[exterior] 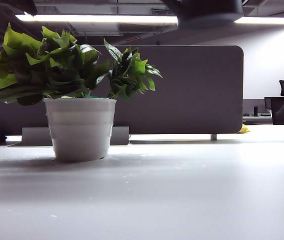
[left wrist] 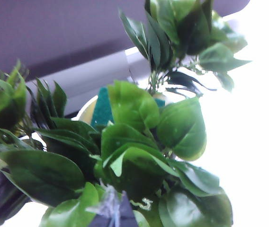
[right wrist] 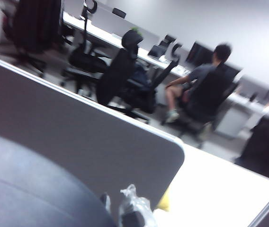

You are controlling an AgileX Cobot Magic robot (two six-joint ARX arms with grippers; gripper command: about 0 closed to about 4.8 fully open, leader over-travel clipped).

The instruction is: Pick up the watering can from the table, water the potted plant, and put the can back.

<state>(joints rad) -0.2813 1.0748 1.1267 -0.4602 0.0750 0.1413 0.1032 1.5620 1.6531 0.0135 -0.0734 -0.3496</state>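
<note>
The potted plant point(exterior: 67, 70) stands in its white ribbed pot point(exterior: 80, 127) on the left of the table point(exterior: 182, 190). High above the table, at the top edge of the exterior view, hangs the dark underside of the watering can point(exterior: 207, 12). In the right wrist view its black rounded body point(right wrist: 30, 189) fills the corner beside my right gripper point(right wrist: 120, 210), which is shut on the can; the handle and spout are hidden. My left gripper point(left wrist: 113, 213) points toward the plant's leaves point(left wrist: 134, 142), fingertips pressed together, holding nothing.
A grey partition point(exterior: 192, 90) runs along the table's far edge, with a small yellow object point(exterior: 243, 129) near its right end. Beyond it are office desks, chairs and a seated person point(right wrist: 198, 90). Teal foam point(left wrist: 102, 106) shows inside the pot.
</note>
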